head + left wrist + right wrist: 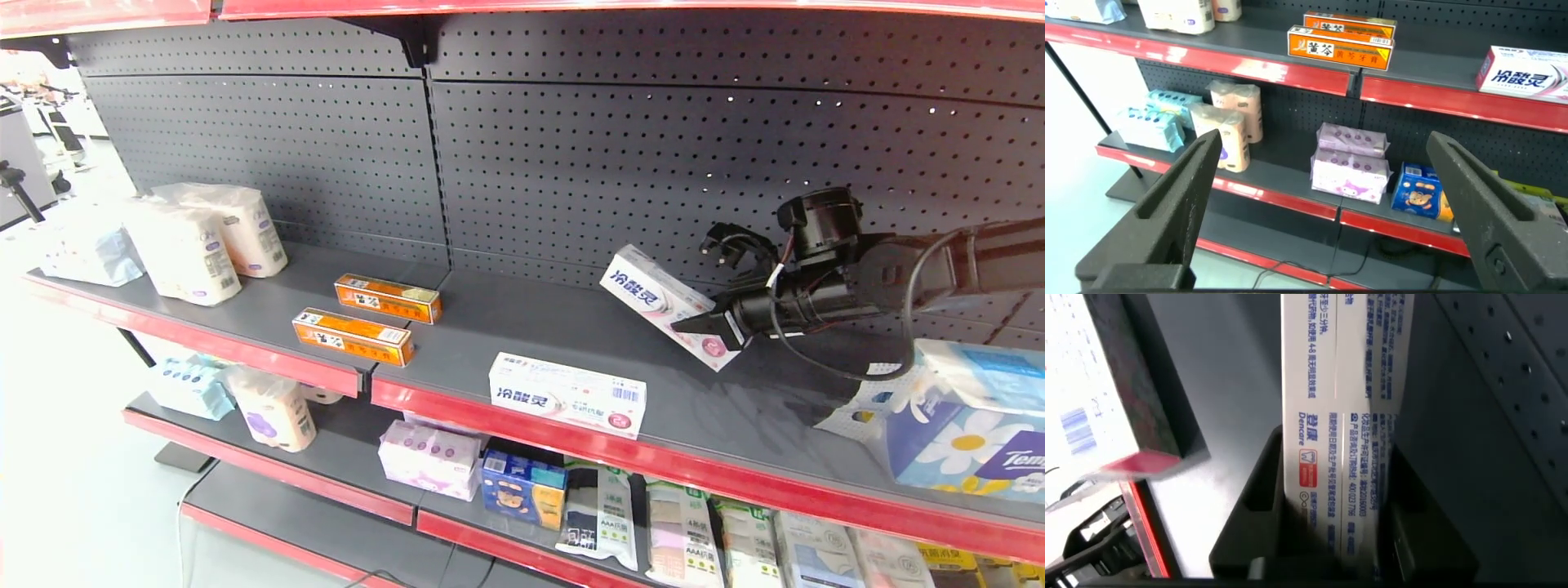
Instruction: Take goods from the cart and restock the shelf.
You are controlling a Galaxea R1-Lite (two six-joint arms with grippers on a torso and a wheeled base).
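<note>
- The right claw (718, 331) is clamped on one end of a toothpaste box (660, 300), tilted above the shelf (531, 327) near the back panel (571, 163). It is probably bound for a spot behind the matching box (567, 394) at the near edge.
- The left claw (1323, 140) gapes wide and carries nothing, facing the lower shelves (1249, 192).
</note>
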